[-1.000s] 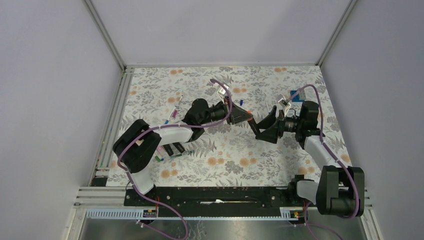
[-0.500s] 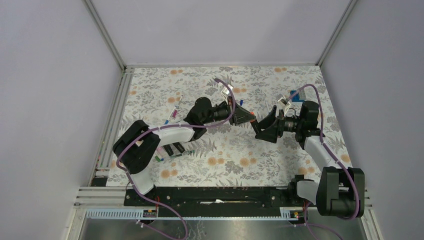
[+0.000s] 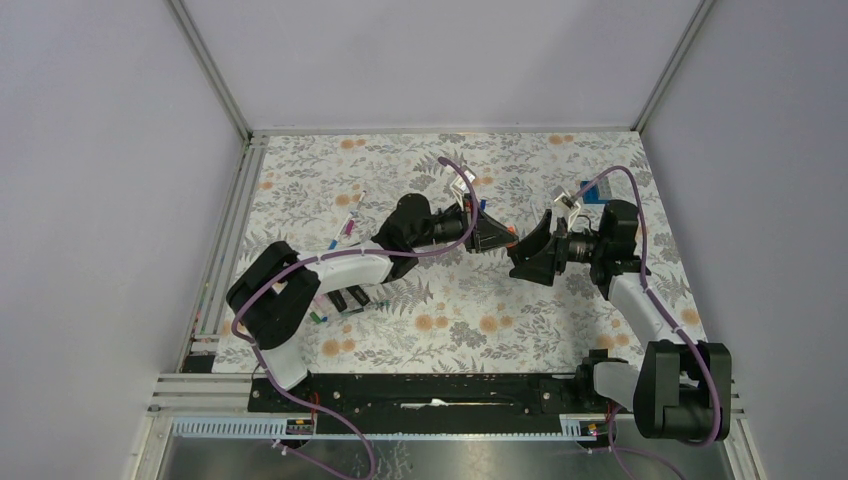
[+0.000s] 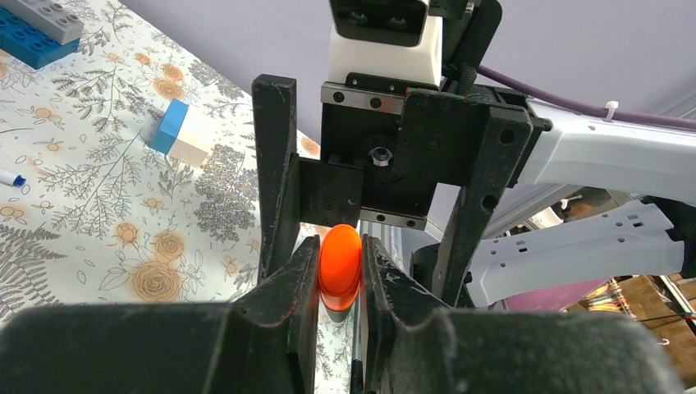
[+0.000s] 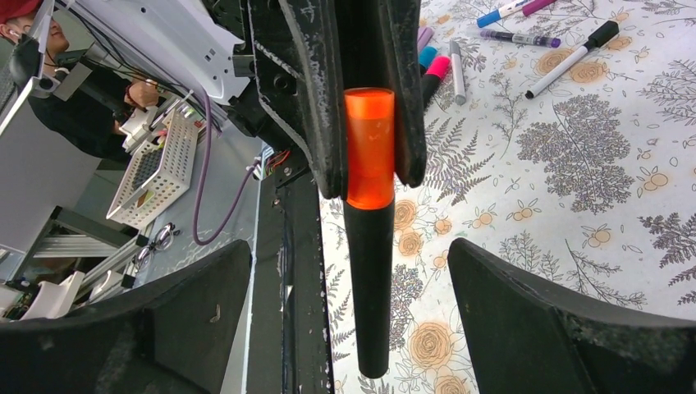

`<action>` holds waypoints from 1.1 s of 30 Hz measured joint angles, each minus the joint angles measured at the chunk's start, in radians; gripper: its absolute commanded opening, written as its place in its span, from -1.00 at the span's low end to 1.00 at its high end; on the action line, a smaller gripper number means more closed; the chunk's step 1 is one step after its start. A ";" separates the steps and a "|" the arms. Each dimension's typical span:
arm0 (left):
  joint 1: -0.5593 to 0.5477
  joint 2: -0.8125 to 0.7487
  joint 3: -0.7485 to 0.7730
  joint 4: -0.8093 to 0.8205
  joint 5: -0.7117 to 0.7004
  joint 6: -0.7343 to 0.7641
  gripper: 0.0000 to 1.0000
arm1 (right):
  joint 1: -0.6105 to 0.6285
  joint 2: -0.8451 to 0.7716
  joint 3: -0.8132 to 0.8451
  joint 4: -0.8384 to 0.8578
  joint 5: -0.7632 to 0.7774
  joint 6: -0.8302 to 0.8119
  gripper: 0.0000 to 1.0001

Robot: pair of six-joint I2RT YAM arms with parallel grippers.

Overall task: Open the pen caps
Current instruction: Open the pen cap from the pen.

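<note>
My left gripper (image 4: 340, 275) is shut on the orange cap (image 4: 340, 261) of a chunky black highlighter held above the table. In the right wrist view the orange cap (image 5: 368, 148) is pinched between the left fingers (image 5: 316, 107), and the black barrel (image 5: 369, 287) points toward the camera. My right gripper (image 5: 361, 328) stands wide open, with one finger on each side of the barrel and touching neither side. From above, the two grippers (image 3: 497, 238) (image 3: 528, 252) meet tip to tip at mid-table.
More capped pens (image 5: 525, 37) and highlighters (image 3: 345, 298) lie on the floral cloth at the left. A blue block (image 3: 600, 190) sits at the back right, and a blue-and-white block (image 4: 182, 135) lies nearby. The table rail (image 3: 430, 385) runs along the near edge.
My left gripper has carried the highlighter to the right, toward the right gripper. The right gripper has opened a little wider, so the barrel now lies between its fingers.
</note>
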 measured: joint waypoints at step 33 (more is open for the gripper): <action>0.045 0.000 0.006 0.085 0.056 -0.059 -1.00 | 0.011 0.008 0.019 0.113 0.022 0.103 -1.00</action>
